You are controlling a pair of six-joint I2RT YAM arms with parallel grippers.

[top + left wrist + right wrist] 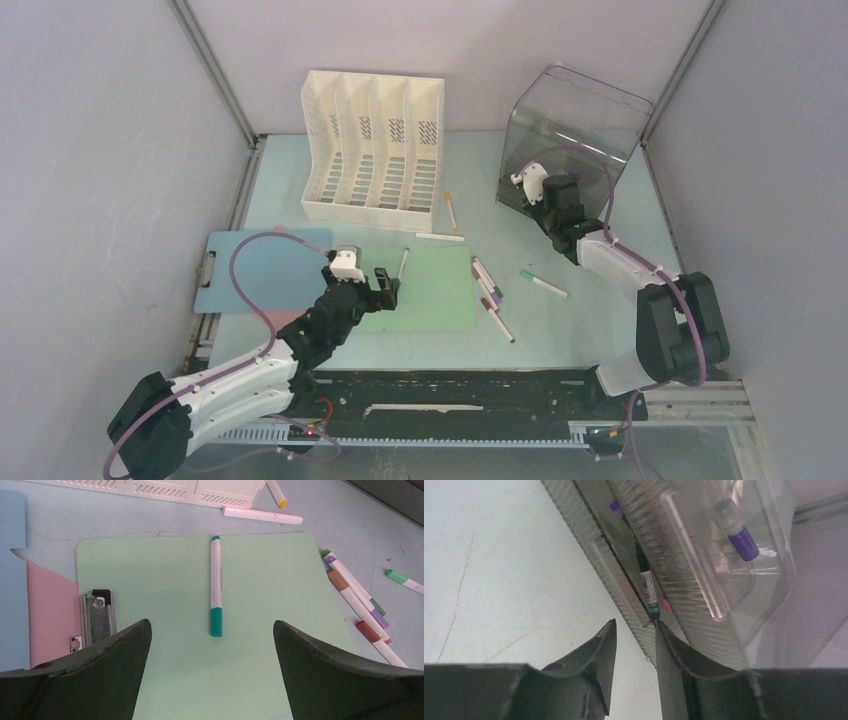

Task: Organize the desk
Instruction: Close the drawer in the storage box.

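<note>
The desk (600,330), a pale mint tabletop, fills the overhead view. Toward its near-left corner, the left gripper (211,625) hovers, jaws wide apart, over a green-capped marker (216,587) lying on a green clipboard (150,580). At the far-right corner, the right gripper (636,625), jaws narrowly apart and empty, faces a clear bin (580,120). The step looks like gathering markers. Next, the left gripper should lower and close across the barrel.

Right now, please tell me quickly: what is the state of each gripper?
Left gripper: open wide, holding nothing.
Right gripper: open a little, nothing between its fingers, at the clear bin.
</note>
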